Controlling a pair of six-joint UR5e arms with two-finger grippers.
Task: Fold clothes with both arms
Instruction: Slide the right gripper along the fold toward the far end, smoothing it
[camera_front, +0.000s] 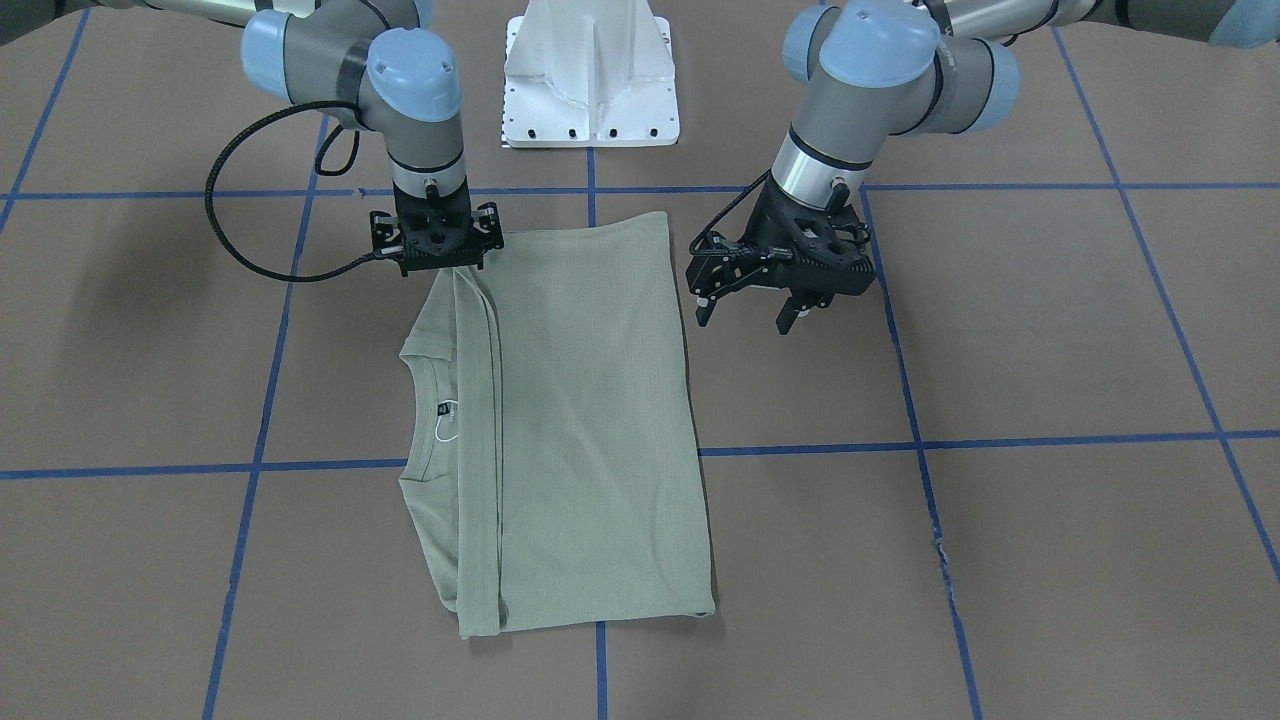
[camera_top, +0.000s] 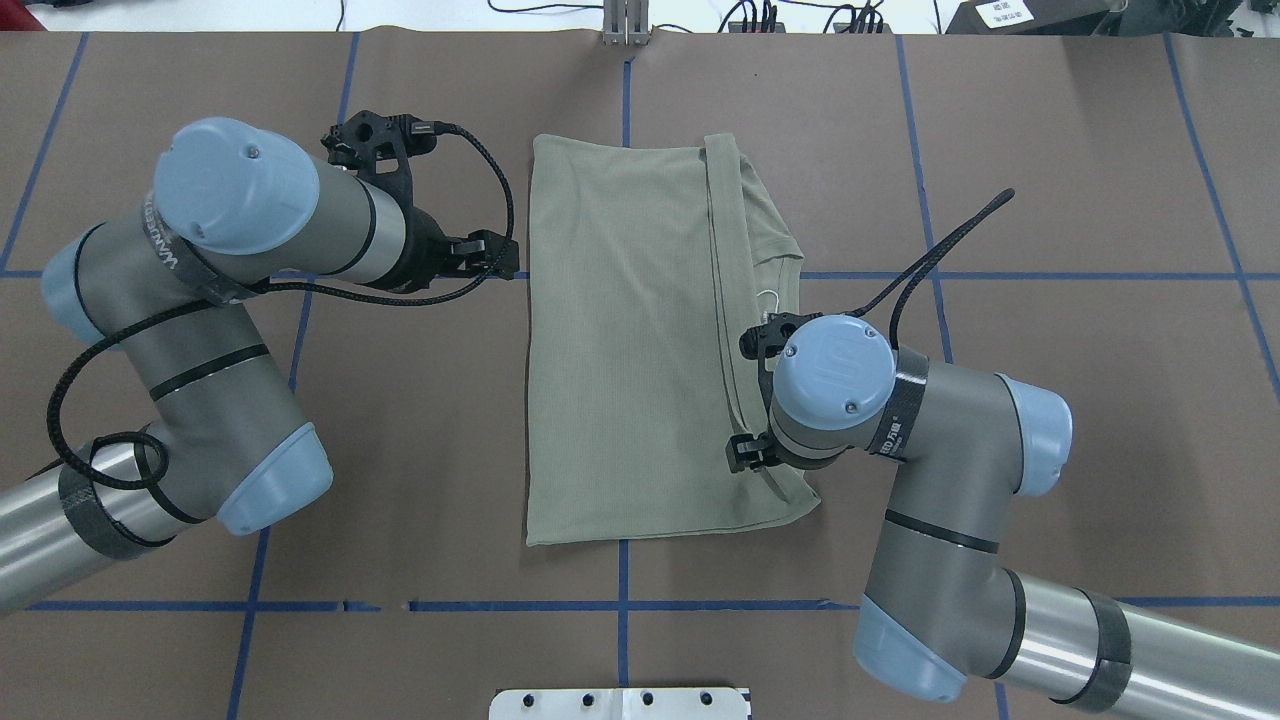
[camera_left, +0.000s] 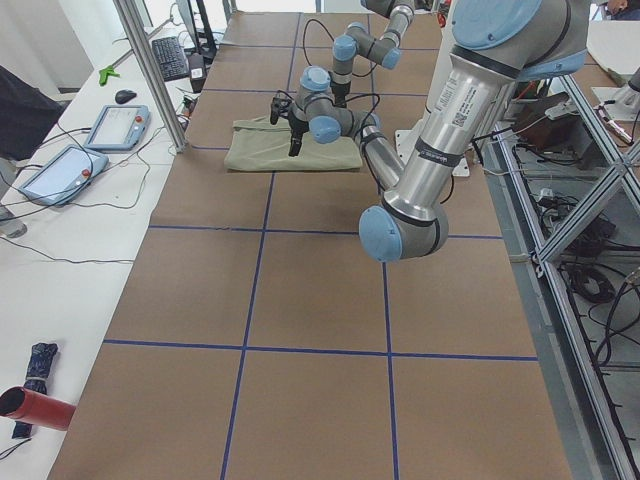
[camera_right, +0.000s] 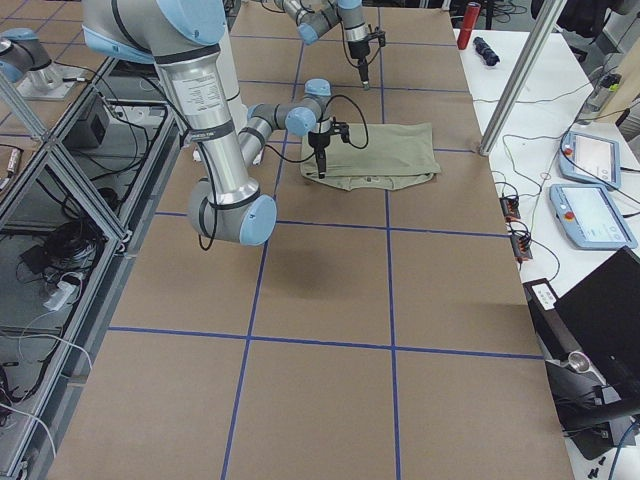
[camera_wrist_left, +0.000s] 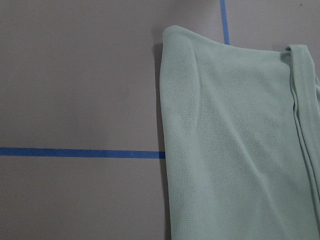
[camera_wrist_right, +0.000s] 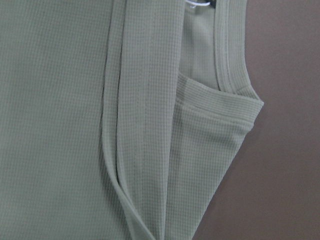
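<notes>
The shirt (camera_front: 590, 420) is matt, finely waffle-textured knit cloth; the worktop (camera_front: 1050, 330) is matt, brown and paper-like.

The table (camera_front: 1050, 330) is covered in a matte brown sheet, gridded off with strips of blue tape (camera_front: 1000, 441). A white metal pedestal base (camera_front: 590, 75) with a row of bolt holes sits at the table's far edge, right at the end of one tape line. Off to the side there's a long white workbench (camera_left: 60, 300). On it are a grey touchscreen pendant (camera_left: 115, 127), a second grey pendant (camera_left: 55, 172) just beside it, a black keyboard (camera_left: 172, 58) and a dark mouse (camera_left: 125, 96). At the bench's near end, a red cylinder (camera_left: 35, 406) lies right beside a dark blue rolled-up bundle (camera_left: 40, 360). A silver aluminium post (camera_left: 150, 70) rises next to the pendants.
</notes>
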